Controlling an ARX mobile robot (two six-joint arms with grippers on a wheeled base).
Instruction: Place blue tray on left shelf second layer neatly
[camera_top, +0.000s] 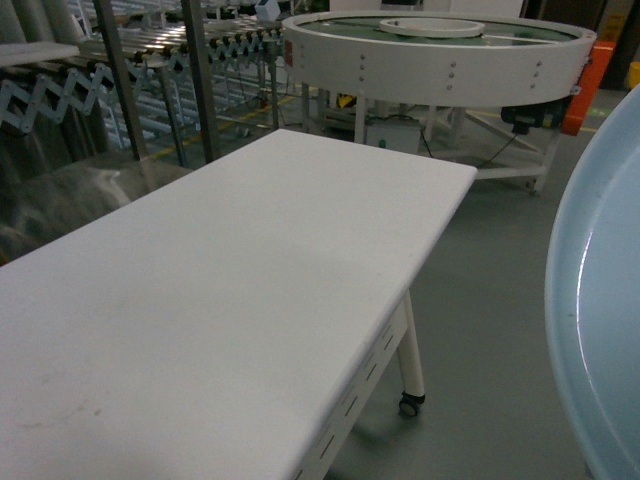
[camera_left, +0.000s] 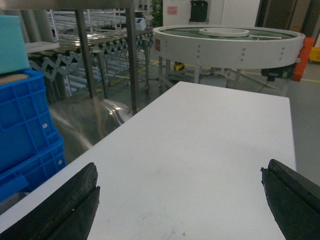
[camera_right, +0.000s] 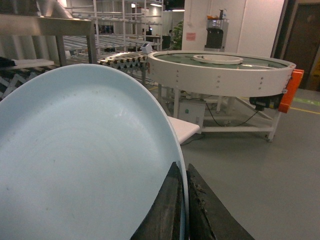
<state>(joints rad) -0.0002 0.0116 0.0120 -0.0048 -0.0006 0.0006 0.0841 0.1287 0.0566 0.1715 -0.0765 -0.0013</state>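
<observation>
Your left gripper (camera_left: 180, 200) is hovering over the white worktop (camera_top: 250, 280), fingers (camera_left: 65, 205) spread wide, gripping nothing. Your right gripper (camera_right: 184, 210) is pinching the blue tray (camera_right: 80, 160) by its rim, carrying it off the worktop's right, tilted steeply on edge, long axis indeterminable.

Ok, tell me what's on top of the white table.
Nothing shows on the white table; its visible top is bare. The open left gripper hovers over it. The blue tray hides part in the right wrist view.
</observation>
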